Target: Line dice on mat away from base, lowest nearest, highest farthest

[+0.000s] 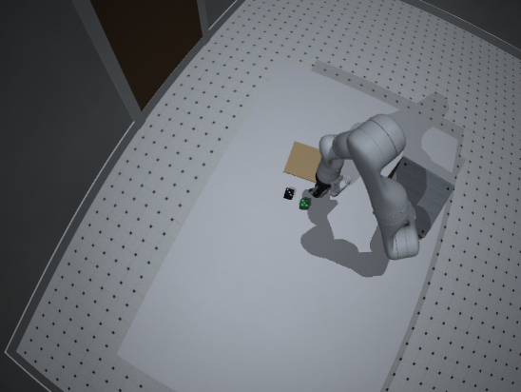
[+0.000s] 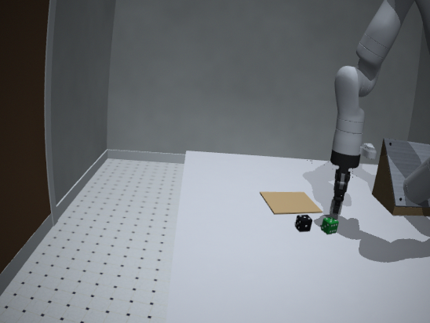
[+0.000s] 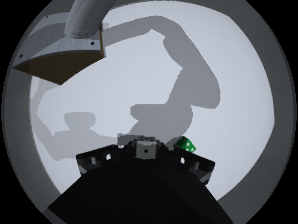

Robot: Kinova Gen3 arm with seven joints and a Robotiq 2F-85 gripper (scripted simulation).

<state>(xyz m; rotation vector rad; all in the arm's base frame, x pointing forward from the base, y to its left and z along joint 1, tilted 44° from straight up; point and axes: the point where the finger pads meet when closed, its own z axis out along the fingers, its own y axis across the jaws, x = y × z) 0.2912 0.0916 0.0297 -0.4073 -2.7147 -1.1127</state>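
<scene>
The pale grey die (image 3: 146, 149) was a cube, so it had no long axis; one flat face with a single dark pip was turned to the wrist view. Its edges ran nearly square to that view, without much visible tilt. The tan mat (image 1: 302, 162) (image 2: 290, 202) was a thin, four-sided slab lying flat, and the grey die was off it, near the mat's edge on the dice side.

The grey die sat between the fingertips of the gripper (image 1: 316, 192) (image 2: 336, 207) (image 3: 146, 149), which were drawn in to a fairly narrow gap and closed on it. Whether its underside touched the table (image 1: 247, 266) (image 2: 251, 266) (image 3: 240, 95) could not be told.

The green die (image 1: 304, 204) (image 2: 329, 226) (image 3: 186, 145) rested on the table outside the fingers, near them and a little farther from the mat than they were. The black die (image 1: 289, 193) (image 2: 304, 223) also stood off the mat, just beyond its edge and nearer to it than the green one. Both showed white pips and softened corners, and in the exterior view each stood with a vertical corner toward the viewer.

The mat had a plain, matte face with straight edges. Well apart from it, the wedge-shaped mount (image 1: 439, 195) (image 2: 384, 192) (image 3: 37, 70) had a streaked grey sloping plate over brown sides. The table's surface was pale and smooth.
</scene>
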